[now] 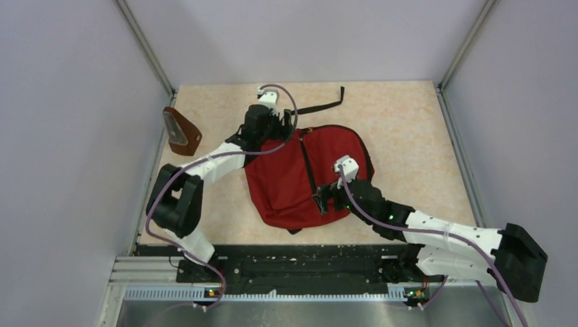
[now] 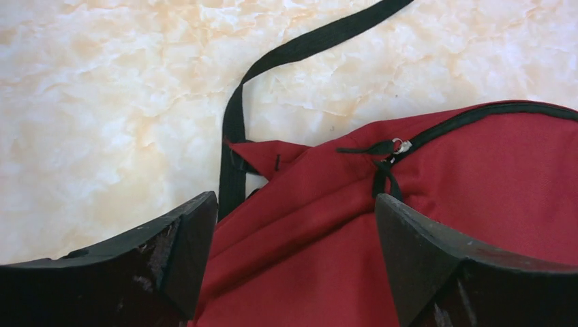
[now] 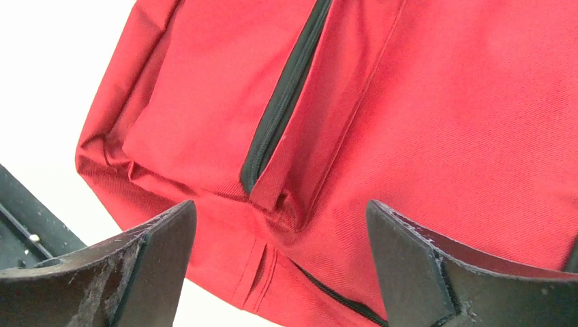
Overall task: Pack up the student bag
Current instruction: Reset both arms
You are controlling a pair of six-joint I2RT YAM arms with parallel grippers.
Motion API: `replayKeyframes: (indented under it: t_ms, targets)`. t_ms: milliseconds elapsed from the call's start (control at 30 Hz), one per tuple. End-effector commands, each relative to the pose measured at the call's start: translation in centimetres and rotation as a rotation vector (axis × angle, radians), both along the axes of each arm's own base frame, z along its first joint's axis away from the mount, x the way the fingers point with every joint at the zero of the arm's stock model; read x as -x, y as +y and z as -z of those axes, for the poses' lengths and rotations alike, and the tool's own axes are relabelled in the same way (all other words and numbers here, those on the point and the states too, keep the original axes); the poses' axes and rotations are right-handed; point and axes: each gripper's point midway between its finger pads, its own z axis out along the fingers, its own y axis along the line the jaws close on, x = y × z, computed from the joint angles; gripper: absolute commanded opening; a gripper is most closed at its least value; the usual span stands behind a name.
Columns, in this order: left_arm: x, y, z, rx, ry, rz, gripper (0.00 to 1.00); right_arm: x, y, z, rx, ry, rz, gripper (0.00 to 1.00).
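Observation:
The student bag, dark red with black zippers, lies flat in the middle of the table. My left gripper hovers over its far top edge, open. In the left wrist view the left gripper has its jaws wide apart over red fabric, with a zipper pull just beyond them. My right gripper is over the bag's near right part, also open. In the right wrist view the right gripper is over the end of a shut black pocket zipper. Neither gripper holds anything.
A small brown wedge-shaped pouch stands at the table's left edge. A loose black strap trails from the bag toward the far side. Grey walls close in left, right and back; a black rail runs along the near edge.

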Motion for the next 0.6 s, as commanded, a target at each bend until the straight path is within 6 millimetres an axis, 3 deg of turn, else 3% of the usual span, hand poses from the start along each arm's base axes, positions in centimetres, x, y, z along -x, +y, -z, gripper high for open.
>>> replayKeyframes:
  t_ms: [0, 100, 233, 367, 467, 567]
  targets:
    - [1.4, 2.8, -5.3, 0.095, -0.110, -0.064, 0.91, -2.9, -2.2, -3.9, -0.031, -0.032, 0.086, 0.92]
    - [2.6, 6.4, -5.3, 0.125, -0.078, -0.144, 0.92, -5.1, -5.2, -3.6, -0.063, 0.034, 0.171, 0.92]
    - [5.1, 11.9, -6.2, 0.170, -0.037, -0.296, 0.94, -7.0, -10.8, -3.3, -0.044, 0.070, 0.360, 0.92]
    - [9.1, 17.6, -7.7, 0.218, 0.021, -0.472, 0.94, -8.0, -16.3, -5.8, -0.086, 0.054, 0.558, 0.93]
    - [12.3, 19.7, -9.5, 0.184, 0.015, -0.519, 0.95, -8.1, -19.4, -8.7, -0.104, -0.034, 0.686, 0.94]
    - [14.6, 20.5, -11.1, 0.124, 0.004, -0.515, 0.95, -7.9, -21.6, -10.2, -0.094, -0.127, 0.782, 0.99]
